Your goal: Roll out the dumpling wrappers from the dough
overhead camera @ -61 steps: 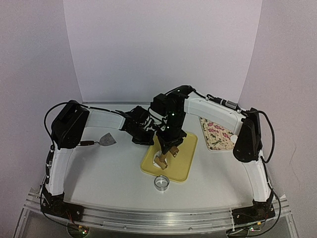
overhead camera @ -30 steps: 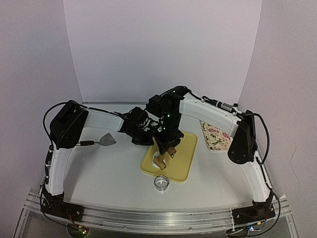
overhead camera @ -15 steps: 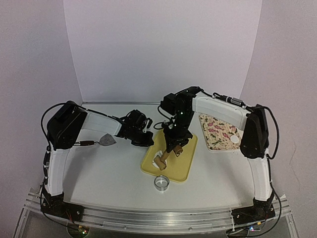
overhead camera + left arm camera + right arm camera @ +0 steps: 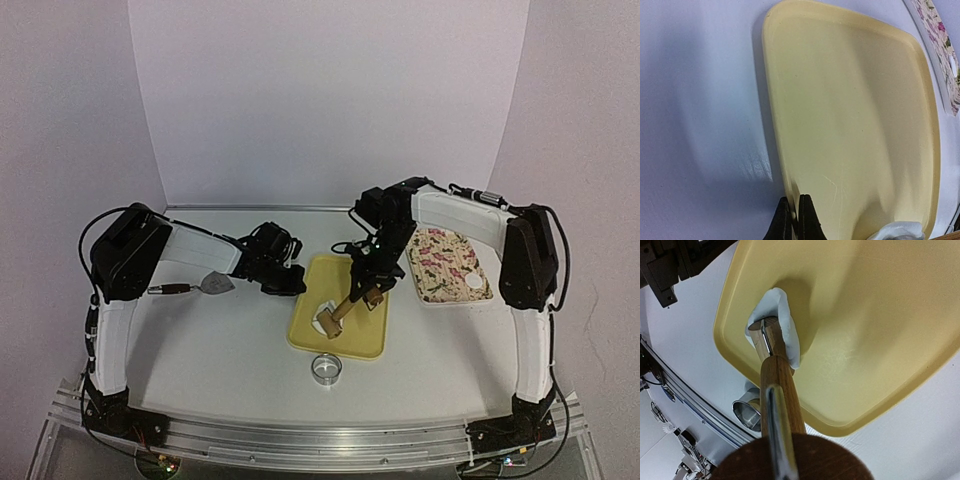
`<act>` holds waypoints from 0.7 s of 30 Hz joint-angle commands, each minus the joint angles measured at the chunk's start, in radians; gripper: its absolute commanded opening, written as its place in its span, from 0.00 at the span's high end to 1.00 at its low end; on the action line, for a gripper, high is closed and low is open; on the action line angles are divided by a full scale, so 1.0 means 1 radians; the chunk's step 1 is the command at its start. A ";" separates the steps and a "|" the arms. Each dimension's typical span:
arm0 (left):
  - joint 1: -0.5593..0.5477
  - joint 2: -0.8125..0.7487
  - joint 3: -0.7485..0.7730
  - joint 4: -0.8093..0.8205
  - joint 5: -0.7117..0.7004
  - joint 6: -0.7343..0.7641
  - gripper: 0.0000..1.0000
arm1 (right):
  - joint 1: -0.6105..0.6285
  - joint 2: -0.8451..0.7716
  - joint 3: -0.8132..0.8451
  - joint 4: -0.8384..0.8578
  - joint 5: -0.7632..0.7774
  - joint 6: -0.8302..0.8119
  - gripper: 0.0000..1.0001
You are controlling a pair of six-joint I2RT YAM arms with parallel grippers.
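My right hand (image 4: 372, 288) grips the wooden rolling pin (image 4: 345, 308), its tip on white dough (image 4: 324, 316) on the yellow tray (image 4: 370, 335); my left hand (image 4: 299, 287) is closed on the tray's left rim.

Your left arm (image 4: 205, 245) stretches low toward the middle, left gripper (image 4: 290, 283) pinched tight. Your right arm (image 4: 460, 213) arches over, right gripper (image 4: 372, 288) angled down, clamped.

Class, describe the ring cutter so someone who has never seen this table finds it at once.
Start at the yellow tray in the middle of the white table. Just off its near edge stands the ring cutter. It alone is a shiny, hollow metal ring; the nearby dough on the tray is white.
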 commanded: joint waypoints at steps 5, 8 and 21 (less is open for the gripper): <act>0.027 0.023 -0.054 -0.242 -0.087 0.012 1.00 | -0.084 0.036 -0.099 -0.132 0.356 0.011 1.00; 0.027 0.026 -0.047 -0.252 -0.087 0.014 1.00 | -0.096 0.029 -0.112 -0.132 0.363 0.009 1.00; 0.027 -0.006 -0.060 -0.261 -0.099 0.006 1.00 | -0.137 -0.009 -0.146 -0.131 0.409 -0.008 1.00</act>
